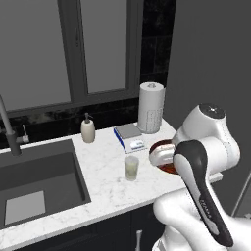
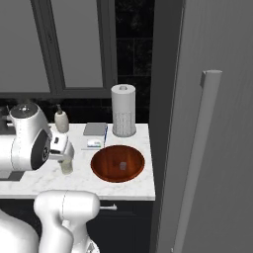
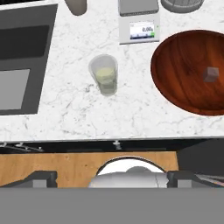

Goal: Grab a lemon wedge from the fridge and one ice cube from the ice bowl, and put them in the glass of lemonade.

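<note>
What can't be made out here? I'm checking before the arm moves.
- Lemon wedge: the fridge door is shut in the right base view.
- Ice bowl: partly covered by the arm in the left base view.
- Glass of lemonade: partly behind the gripper in the right base view.

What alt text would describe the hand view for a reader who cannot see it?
From above, a glass of lemonade stands on a white marble counter, with a reddish-brown ice bowl holding one ice cube to its right. A dark sink lies left.

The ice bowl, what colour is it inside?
Glossy reddish-brown with a wood-like grain. The ice bowl shows best in the hand view.
</note>
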{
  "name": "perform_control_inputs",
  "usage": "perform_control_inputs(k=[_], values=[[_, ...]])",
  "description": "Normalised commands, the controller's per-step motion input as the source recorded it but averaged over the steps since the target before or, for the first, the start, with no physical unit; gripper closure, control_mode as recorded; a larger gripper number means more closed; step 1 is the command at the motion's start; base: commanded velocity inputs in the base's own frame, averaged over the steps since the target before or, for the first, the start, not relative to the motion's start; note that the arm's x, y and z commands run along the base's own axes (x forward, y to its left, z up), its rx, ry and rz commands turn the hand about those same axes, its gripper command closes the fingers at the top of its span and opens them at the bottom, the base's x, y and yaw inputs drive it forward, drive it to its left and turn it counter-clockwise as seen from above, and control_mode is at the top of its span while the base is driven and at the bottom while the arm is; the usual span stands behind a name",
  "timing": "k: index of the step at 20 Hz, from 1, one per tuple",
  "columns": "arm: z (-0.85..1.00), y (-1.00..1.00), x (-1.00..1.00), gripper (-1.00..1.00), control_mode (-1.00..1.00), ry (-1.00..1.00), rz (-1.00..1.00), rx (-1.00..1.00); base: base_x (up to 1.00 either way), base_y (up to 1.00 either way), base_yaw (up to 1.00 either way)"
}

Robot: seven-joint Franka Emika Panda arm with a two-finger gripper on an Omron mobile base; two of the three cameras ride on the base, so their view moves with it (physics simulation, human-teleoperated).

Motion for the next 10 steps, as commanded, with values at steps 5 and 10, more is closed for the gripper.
perform_control_inputs(k=[5, 10], values=[[0.87, -0.47, -0.15, -1.00, -1.00, 0.00, 0.00, 0.00, 0.00, 0.00, 0.00], [0.17, -0.18, 0.00, -1.00, -1.00, 0.02, 0.00, 0.00, 0.00, 0.00, 0.00]])
